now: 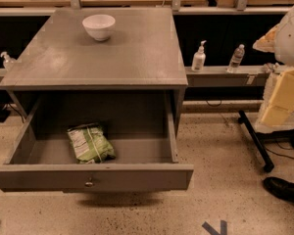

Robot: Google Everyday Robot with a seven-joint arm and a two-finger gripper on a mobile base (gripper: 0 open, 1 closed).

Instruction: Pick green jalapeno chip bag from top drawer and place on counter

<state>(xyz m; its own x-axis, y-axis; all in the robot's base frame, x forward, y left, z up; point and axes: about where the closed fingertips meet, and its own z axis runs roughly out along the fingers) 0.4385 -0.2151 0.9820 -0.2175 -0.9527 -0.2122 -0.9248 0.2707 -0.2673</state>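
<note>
One green jalapeno chip bag lies flat in the top drawer, left of centre on the drawer floor, close behind the front panel. The drawer is pulled well out from the grey cabinet, and its small round knob sits mid-front. The grey scuffed worktop is directly above. A white bowl stands upright on it near the back edge, left of centre.

The tool, cream-yellow, is at the right edge of view, off to the side of the cabinet and well apart from bag and drawer. Can't tell how far open it is or whether it holds anything.

A narrow ledge right of the cabinet carries a pump bottle and a clear water bottle, both upright. A black shoe is on the speckled floor, bottom right.
</note>
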